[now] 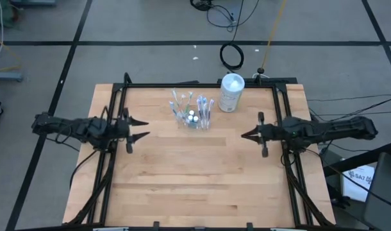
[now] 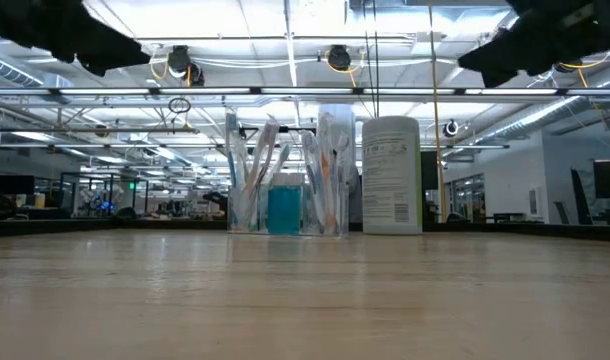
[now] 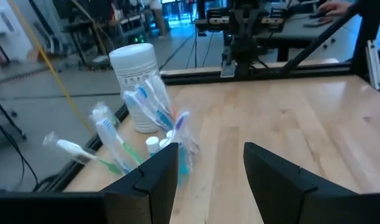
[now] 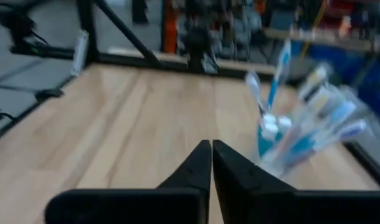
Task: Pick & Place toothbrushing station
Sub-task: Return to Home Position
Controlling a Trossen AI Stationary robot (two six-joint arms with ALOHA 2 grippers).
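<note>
Organizer [image 1: 193, 114] packed with toothbrushes stands just beside the white bottle [image 1: 231, 93]. Left gripper [image 1: 143, 129] is spread and empty, right gripper [image 1: 245, 135] pinched closed and empty, both well apart from the bottle. Risk: a stray arm swing topples the organizer.

Robotics lab: ceiling striplights [image 2: 185, 15], taped floor [image 1: 150, 25], loose cables [image 1: 232, 56].

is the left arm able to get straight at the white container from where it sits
Probably not straight on: the clear organizer full of toothbrushes stands between the open left gripper and the white container, likely needing a detour.
</note>
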